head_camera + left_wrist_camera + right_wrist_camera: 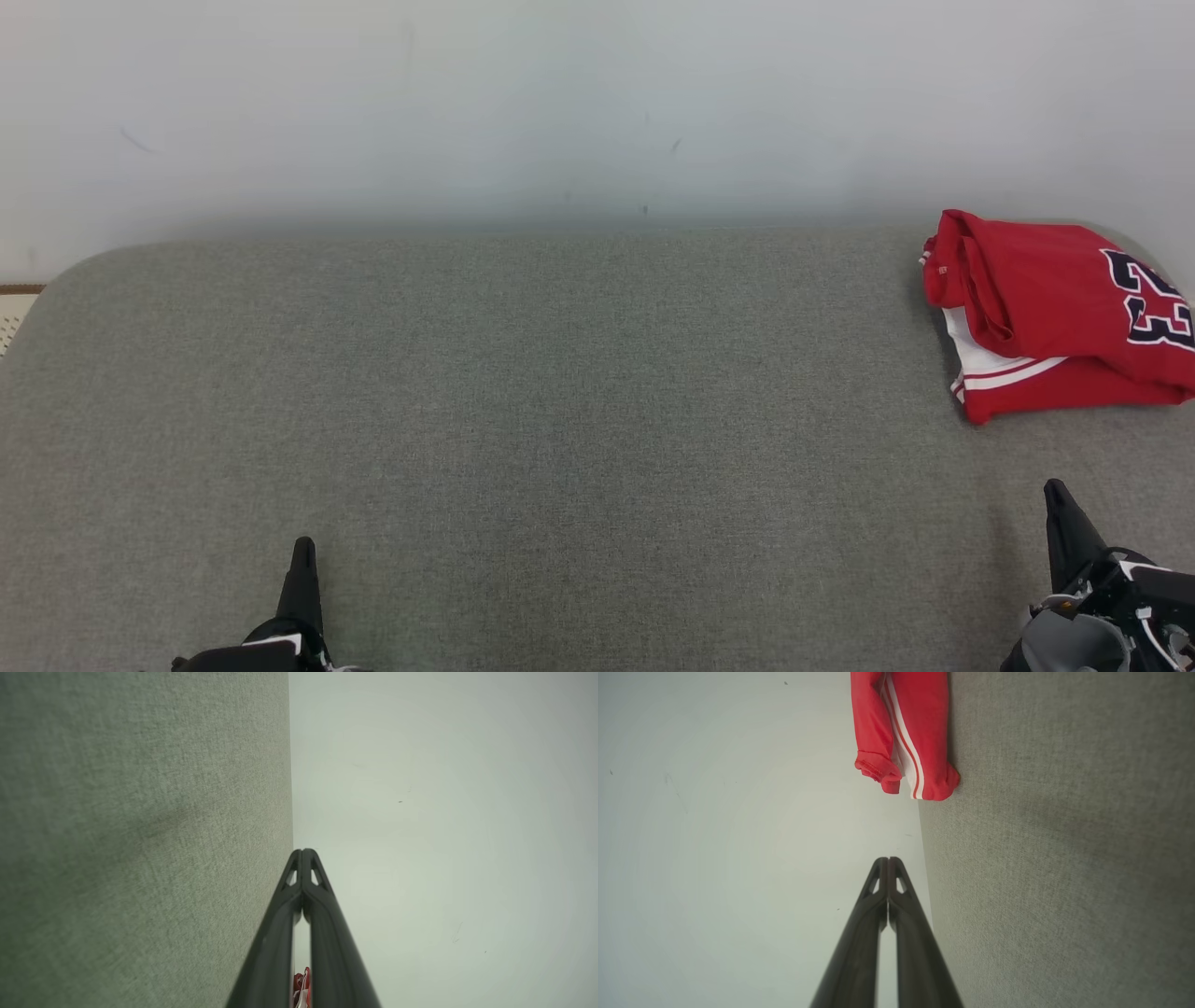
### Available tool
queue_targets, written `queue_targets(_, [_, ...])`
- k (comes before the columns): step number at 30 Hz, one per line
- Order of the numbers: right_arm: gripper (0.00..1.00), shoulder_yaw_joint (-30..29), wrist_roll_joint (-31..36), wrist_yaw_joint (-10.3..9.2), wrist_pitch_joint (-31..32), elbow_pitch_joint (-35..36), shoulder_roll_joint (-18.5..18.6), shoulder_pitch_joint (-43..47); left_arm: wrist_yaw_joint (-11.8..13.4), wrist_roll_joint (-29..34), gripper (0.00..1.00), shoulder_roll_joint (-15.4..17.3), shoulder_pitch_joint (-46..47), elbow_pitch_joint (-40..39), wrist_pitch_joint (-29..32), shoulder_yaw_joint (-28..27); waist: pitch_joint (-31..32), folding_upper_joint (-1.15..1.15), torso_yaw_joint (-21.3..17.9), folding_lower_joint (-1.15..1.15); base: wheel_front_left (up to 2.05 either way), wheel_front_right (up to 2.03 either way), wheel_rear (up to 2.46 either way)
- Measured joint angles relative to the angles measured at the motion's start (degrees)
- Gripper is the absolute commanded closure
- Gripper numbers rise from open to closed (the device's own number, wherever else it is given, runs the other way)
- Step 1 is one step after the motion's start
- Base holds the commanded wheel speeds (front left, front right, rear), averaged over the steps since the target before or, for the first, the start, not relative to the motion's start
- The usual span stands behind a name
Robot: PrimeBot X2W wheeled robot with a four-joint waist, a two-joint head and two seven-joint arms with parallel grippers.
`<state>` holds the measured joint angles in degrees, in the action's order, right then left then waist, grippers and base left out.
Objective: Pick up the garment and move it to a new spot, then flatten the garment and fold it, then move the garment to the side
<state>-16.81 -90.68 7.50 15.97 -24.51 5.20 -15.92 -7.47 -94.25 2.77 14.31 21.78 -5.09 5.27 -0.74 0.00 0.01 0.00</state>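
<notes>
Head camera: folded red garment (1055,317) lies at the far right corner of the grey fabric surface (560,392), left gripper (302,555) and right gripper (1058,504) low by its near edge. Left wrist: fingers (280,933) pinched together, empty. Right wrist: fingers likewise clenched on nothing, garment ahead, untouched.

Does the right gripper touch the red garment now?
Apart. The head view shows bare grey surface between the right gripper and the red garment; the right wrist view agrees.
</notes>
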Motion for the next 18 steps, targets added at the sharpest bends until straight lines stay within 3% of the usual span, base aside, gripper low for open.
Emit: queue_targets(18, [1.00,-0.31,0.02,0.00,0.18,0.00,-0.14,-0.02,0.00,-0.01,1.00,0.00,0.02,0.00,0.00,0.01,0.00,0.00,0.00,0.00,0.00,0.00,0.00])
